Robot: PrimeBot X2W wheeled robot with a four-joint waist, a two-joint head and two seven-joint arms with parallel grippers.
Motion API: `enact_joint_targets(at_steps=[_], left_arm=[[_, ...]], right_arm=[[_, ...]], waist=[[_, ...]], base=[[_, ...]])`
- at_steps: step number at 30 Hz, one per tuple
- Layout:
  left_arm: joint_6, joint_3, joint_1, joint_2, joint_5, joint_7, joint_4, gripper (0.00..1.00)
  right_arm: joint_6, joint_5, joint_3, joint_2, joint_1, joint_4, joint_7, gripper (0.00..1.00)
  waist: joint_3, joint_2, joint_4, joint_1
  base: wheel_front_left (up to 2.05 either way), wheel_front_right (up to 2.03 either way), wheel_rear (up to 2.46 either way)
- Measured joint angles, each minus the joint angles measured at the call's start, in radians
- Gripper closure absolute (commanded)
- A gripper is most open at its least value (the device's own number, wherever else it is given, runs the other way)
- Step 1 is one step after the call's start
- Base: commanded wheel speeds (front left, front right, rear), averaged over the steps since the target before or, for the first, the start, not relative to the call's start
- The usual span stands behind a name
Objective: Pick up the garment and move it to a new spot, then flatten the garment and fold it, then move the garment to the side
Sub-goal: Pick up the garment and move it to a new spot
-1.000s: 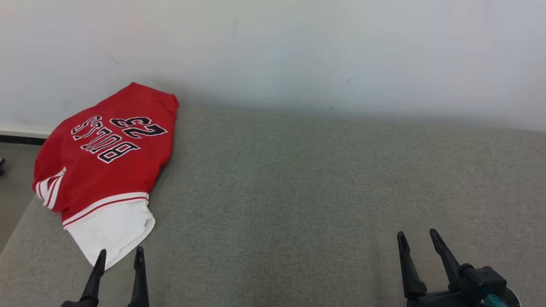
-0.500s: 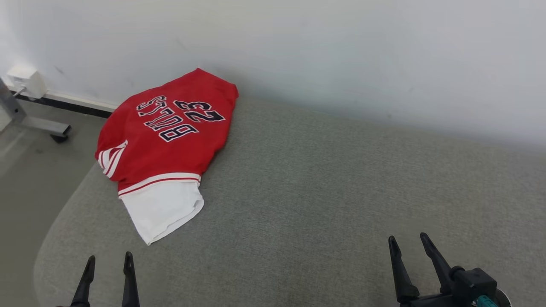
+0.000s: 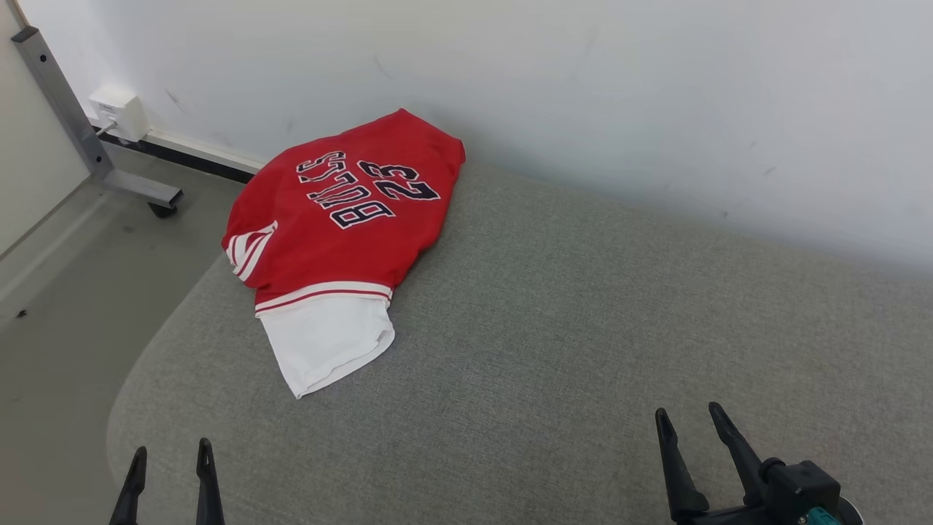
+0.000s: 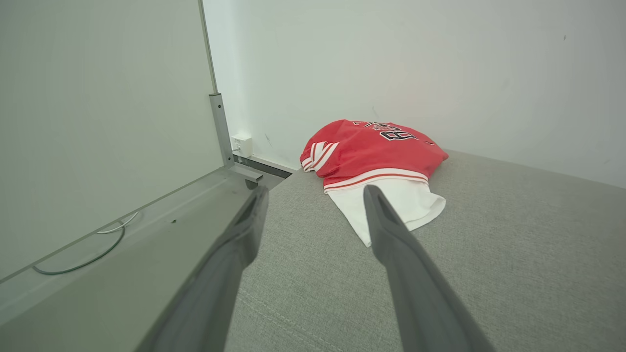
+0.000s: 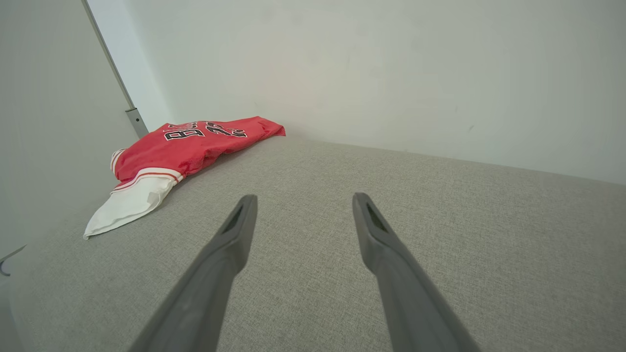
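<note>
A plain white wall backs a broad grey woven-fabric surface. The red-and-white jersey garment, with dark lettering and striped trim, lies rumpled at the surface's far left corner, up against the wall and reaching the left edge. Its white fabric panel spreads flat toward the robot. I judge the garment light, limp and a little slick, so it will probably sag and bunch when lifted. A pinch on a firmer edge, such as the striped hem band or the white panel's near corner, should hold better than a grab at the loose middle. The left tool and the right tool both have their fingers spread wide and hold nothing. They sit near the surface's front, well apart from the garment.
</note>
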Motion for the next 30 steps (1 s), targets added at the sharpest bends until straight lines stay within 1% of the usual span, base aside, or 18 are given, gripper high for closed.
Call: enact_joint_targets(at_steps=[10, 19, 24, 30], left_arm=[[0.010, 0.000, 0.005, 0.005, -0.007, 0.002, -0.006, 0.00], [0.008, 0.003, -0.009, 0.013, -0.026, -0.001, -0.007, 0.00], [-0.010, 0.006, -0.120, 0.026, -0.045, -0.002, 0.005, 0.00], [-0.036, 0.015, -0.330, 0.064, -0.075, 0.020, 0.026, 0.00]], right_arm=[[0.000, 0.000, 0.007, 0.000, -0.001, 0.012, -0.001, 0.00], [0.000, -0.012, 0.008, 0.000, -0.024, 0.005, 0.002, 0.00], [0.000, -0.029, -0.002, -0.010, -0.050, -0.013, 0.011, 0.00], [0.000, -0.037, -0.032, -0.045, -0.094, -0.060, 0.026, 0.00]], waist=[[-0.006, 0.0000, 0.006, 0.0000], [0.015, 0.0000, -0.032, -0.0001], [0.053, 0.0000, -0.064, -0.0001], [0.129, 0.0000, -0.110, 0.0000]], base=[[0.00, 0.00, 0.00], [0.00, 0.00, 0.00], [0.00, 0.00, 0.00], [0.00, 0.00, 0.00]])
